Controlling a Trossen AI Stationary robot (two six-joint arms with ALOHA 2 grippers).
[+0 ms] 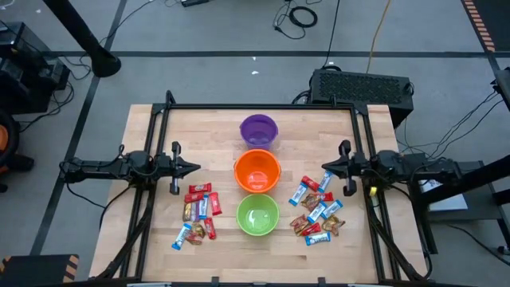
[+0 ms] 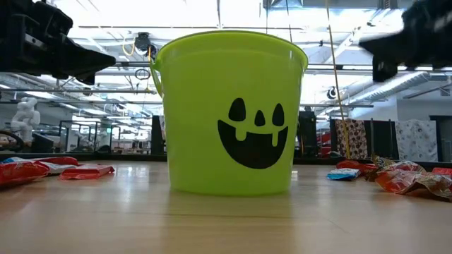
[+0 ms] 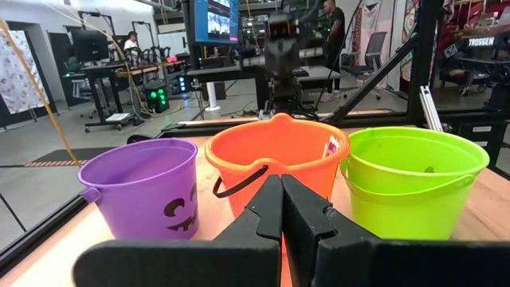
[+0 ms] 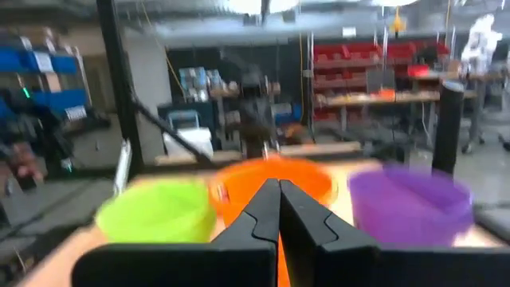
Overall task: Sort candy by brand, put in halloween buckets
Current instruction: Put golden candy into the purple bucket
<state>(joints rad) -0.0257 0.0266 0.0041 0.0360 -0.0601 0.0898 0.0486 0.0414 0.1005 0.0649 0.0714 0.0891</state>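
Three buckets stood in a row down the middle of the table point(image 1: 151, 127). Nearest the front edge sat the light green bucket point(image 1: 257, 214), then the orange bucket point(image 1: 256, 171), touching or nearly touching it, and farthest the purple bucket point(image 1: 258, 129), just beyond the orange one. From above, the green and purple buckets showed nothing inside. The orange bucket's floor looked bare from above, but the left wrist view showed a small wrapper edge at its rim point(image 3: 330, 147); whether that was a candy inside could not be told.

Candy lay in two loose piles on the bare wood. The left candy pile point(image 1: 198, 214) sat beside the green bucket on the left arm's side: red, brown and blue-and-white mini bars, some overlapping. The right candy pile point(image 1: 317, 211) was larger and lay on the right arm's side, with blue-and-white, red and orange-brown wrappers. Brands could not be read.

The left gripper point(image 1: 197, 167) hovered level with the orange bucket on the left side, well clear of it, fingers pressed together and holding nothing. The right gripper point(image 1: 324, 168) mirrored it on the right side, fingers likewise together and empty, just above the far end of the right pile.

Open wood remained between each gripper and the bucket row, and along the far edge beside the purple bucket. A black frame bordered the table's far and side edges.

In the low view the green bucket filled the centre and hid the other two buckets.
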